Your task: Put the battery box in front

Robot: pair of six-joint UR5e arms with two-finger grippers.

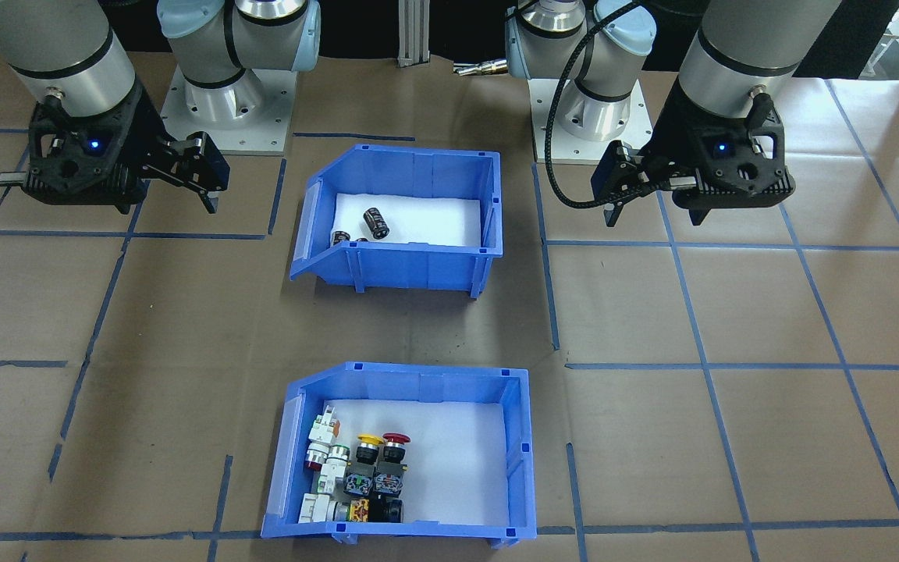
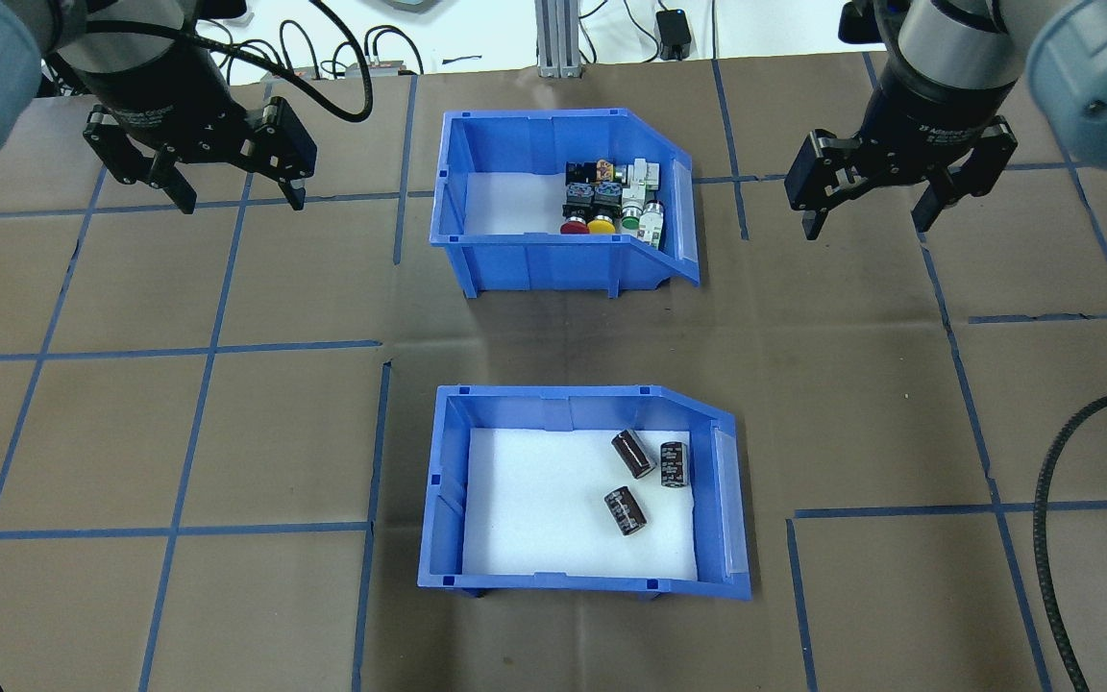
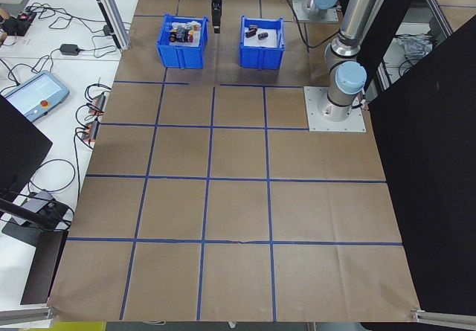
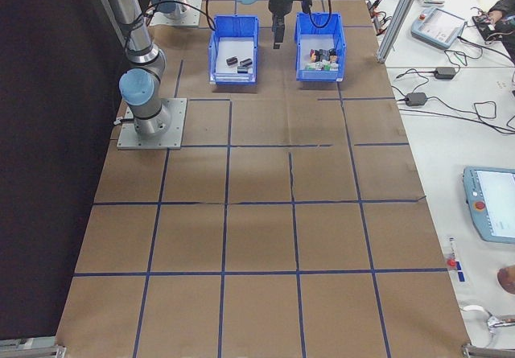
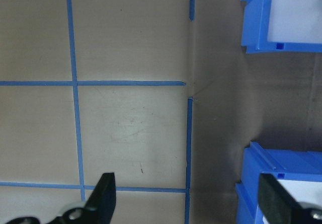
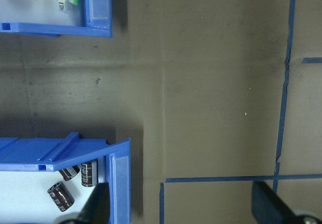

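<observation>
Both grippers – left (image 2: 232, 195), right (image 2: 869, 217) – hang spread and empty, well clear of the bins. The battery box (image 2: 584, 579) sits nearest the robot, 3 cells (image 2: 632, 454) inside. Nothing grasped yet – next, reach its rim.

Brown paper-covered table (image 2: 227, 432) gridded with blue tape (image 2: 198, 384).

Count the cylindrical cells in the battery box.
3, all lying on the white foam near the battery box's sloped side: two side by side, one nearer the robot.
</observation>
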